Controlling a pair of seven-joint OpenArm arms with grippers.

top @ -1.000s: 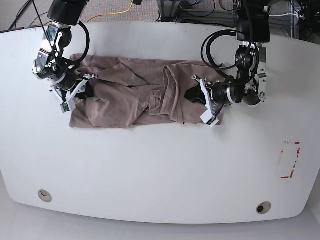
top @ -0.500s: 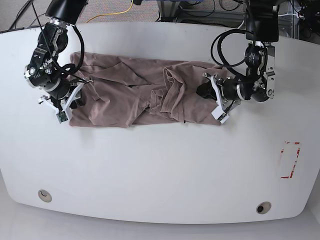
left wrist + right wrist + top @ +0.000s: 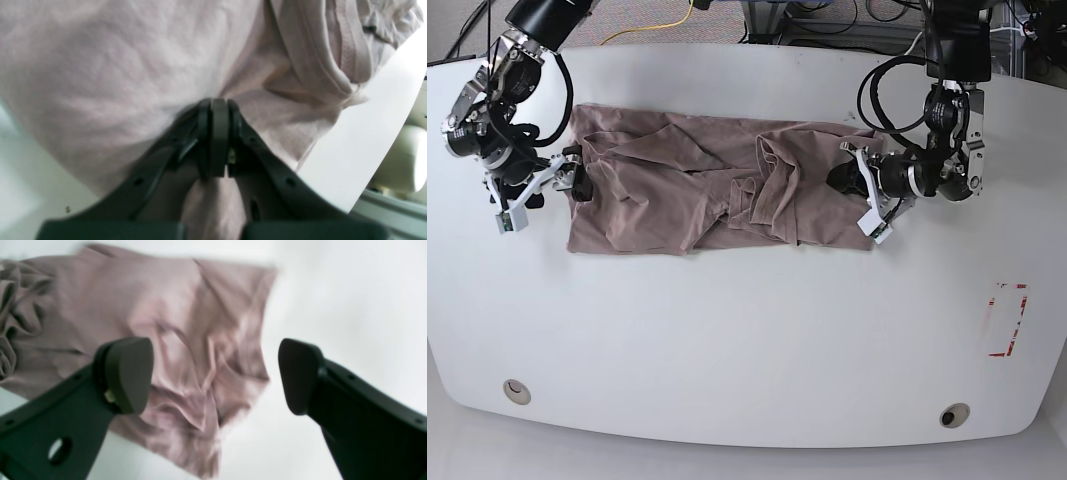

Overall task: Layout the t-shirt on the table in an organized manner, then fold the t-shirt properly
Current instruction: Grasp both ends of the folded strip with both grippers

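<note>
While our left gripper [image 3: 213, 140] has its jaws clamped on a pinch of the t-shirt [image 3: 697, 190], our right gripper [image 3: 215, 373] hangs wide open with nothing between its fingers [image 3: 128, 373], just off the cloth's other end. From the base view, the left gripper [image 3: 852, 185] bites the shirt's edge on that view's right; the right gripper [image 3: 552, 185] sits at the edge on that view's left, jaws spread beside the fabric, not on it.

The shirt lies stretched sideways across the far half of the table [image 3: 747, 330], wrinkled, with a bunched fold near its middle and a loose flap by the left gripper. Red mark [image 3: 1007, 320] well apart, toward the near corner.

We judge this as the layout step, not yet folding: cloth is spread but not flat. Next move likely calls for the right gripper to close on its end so both can pull the shirt taut, then smooth the middle fold.
</note>
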